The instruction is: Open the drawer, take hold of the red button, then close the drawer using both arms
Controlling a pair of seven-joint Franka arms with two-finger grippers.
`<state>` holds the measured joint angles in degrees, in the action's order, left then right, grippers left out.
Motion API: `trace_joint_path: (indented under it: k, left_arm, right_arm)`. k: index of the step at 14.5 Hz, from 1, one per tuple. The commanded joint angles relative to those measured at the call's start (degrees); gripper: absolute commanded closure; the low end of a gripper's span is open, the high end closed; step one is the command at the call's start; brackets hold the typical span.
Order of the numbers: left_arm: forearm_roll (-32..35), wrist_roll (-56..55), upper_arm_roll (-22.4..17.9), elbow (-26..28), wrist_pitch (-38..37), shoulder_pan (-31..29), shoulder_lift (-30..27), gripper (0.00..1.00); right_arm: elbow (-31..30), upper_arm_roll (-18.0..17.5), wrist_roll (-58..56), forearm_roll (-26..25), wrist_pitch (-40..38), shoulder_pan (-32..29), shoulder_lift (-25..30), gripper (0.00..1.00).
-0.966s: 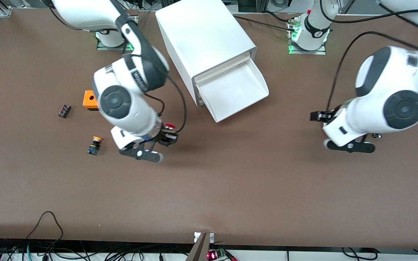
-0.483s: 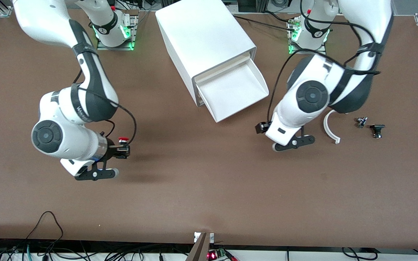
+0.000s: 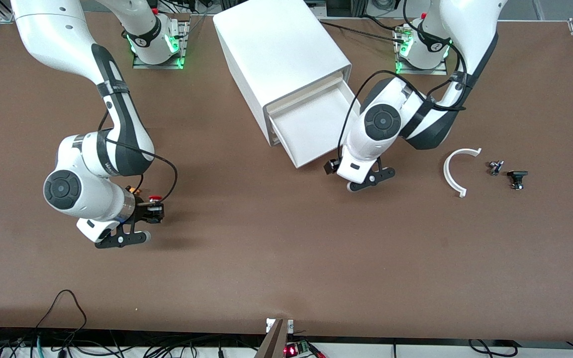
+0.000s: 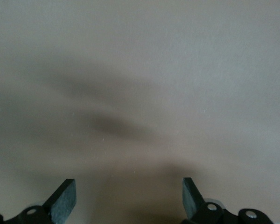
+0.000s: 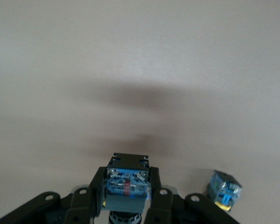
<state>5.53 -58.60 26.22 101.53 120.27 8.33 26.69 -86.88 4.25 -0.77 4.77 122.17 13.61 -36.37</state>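
The white cabinet (image 3: pixel 281 54) stands between the arm bases with one drawer (image 3: pixel 309 127) pulled out; what shows of its tray is bare. My right gripper (image 3: pixel 153 212) is shut on the red-capped button (image 3: pixel 155 199), held over bare table toward the right arm's end. In the right wrist view the button's black and blue body (image 5: pixel 127 183) sits between the fingers of my right gripper (image 5: pixel 127 193). My left gripper (image 3: pixel 333 166) is open and empty, over the table beside the drawer's front corner. The left wrist view shows my left gripper (image 4: pixel 128 198) with fingertips (image 4: pixel 65 196) wide apart over bare table.
The yellow-capped button lies by my right gripper, its blue body (image 5: pixel 224 190) showing in the right wrist view. A white curved strip (image 3: pixel 453 171) and two small black parts (image 3: pixel 494 166) (image 3: pixel 517 178) lie toward the left arm's end.
My right gripper has carried the red-capped button away from the cabinet toward the right arm's end. My left arm has swung in from its end to the drawer's front corner.
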Motion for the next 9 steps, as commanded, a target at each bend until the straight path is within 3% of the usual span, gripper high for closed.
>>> trace_joint_path:
  k: [1, 4, 9]
  left_arm:
    - [-0.43, -1.43, 1.81, 4.54, 0.75, -0.68, -2.79, 0.00]
    - [-0.43, -6.07, 4.53, 5.34, 0.84, -0.68, -2.79, 0.01]
    - [-0.43, -12.49, 9.54, 6.66, 0.75, -0.77, -2.79, 0.01]
  right_arm:
    - [-13.55, 0.76, -2.22, 0.50, 10.43, 0.28, 4.65, 1.00]
    - [-17.96, 0.76, -2.22, 0.51, 17.12, 0.19, 4.12, 1.00]
    - [-18.41, 0.76, -2.22, 0.60, 18.11, 0.02, 2.98, 1.00]
